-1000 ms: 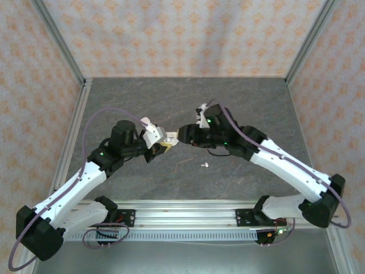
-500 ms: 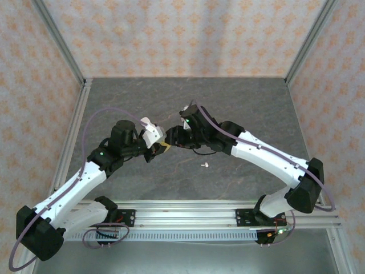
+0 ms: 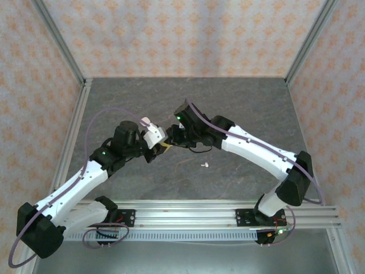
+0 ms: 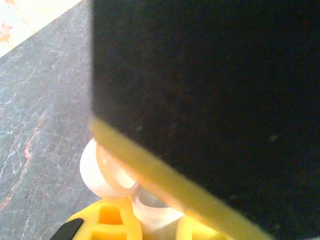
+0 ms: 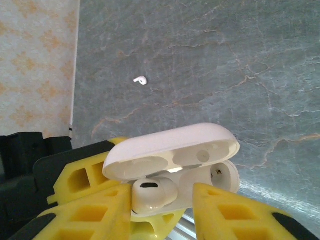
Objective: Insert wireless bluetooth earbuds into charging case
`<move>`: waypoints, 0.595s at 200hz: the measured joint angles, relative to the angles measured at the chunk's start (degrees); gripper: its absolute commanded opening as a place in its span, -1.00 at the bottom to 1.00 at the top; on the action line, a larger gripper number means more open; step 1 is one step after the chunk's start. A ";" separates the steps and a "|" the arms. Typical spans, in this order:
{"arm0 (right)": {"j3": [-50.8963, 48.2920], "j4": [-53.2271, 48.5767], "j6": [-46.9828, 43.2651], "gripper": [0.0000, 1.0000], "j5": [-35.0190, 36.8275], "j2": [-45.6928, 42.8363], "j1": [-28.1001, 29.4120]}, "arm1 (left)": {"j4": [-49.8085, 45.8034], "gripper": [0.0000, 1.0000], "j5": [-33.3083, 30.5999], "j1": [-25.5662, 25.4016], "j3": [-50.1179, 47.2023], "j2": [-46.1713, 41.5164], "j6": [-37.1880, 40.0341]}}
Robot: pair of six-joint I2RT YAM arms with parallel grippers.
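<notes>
The glossy white case point(image 5: 170, 147) is held clear of the table point(image 5: 225, 60), its lid swung open. One earbud point(image 5: 152, 194) sits at one of the two sockets, its bulb still standing proud, and the other socket is empty. A second earbud point(image 3: 206, 164) lies loose on the table, well apart.

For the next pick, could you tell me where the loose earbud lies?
The earbud lies on the table, near centre in the top view, just nearer the bases than the right gripper.
</notes>
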 measured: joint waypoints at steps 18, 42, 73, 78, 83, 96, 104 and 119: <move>1.55 -1.64 0.20 -0.51 -0.02 1.40 -0.04 | -0.90 -1.00 -2.01 -1.25 0.02 0.22 0.35; 3.82 -3.74 -0.17 -0.73 0.11 2.58 -0.22 | -1.27 -1.00 -4.37 -1.84 0.02 0.24 0.39; 4.92 -5.40 -0.17 -0.91 0.39 2.71 -0.33 | -1.73 -1.00 -6.80 -2.32 0.02 -0.07 0.52; 4.92 -5.42 -0.15 -0.92 0.42 2.71 -0.33 | -1.77 -1.00 -7.10 -2.38 0.02 -0.09 0.59; 4.92 -5.44 -0.15 -0.92 0.44 2.71 -0.33 | -1.81 -1.00 -7.41 -2.45 0.02 -0.20 0.70; 4.94 -5.44 -0.15 -0.93 0.46 2.64 -0.33 | -1.90 -1.00 -8.00 -2.51 0.02 -0.42 0.87; 4.94 -5.38 -0.15 -0.93 0.59 2.54 -0.31 | -1.92 -1.00 -8.11 -2.51 0.02 -0.55 1.09; 4.94 -5.38 -0.15 -0.94 0.68 2.25 -0.28 | -1.86 -1.00 -8.26 -2.78 0.02 -0.85 1.49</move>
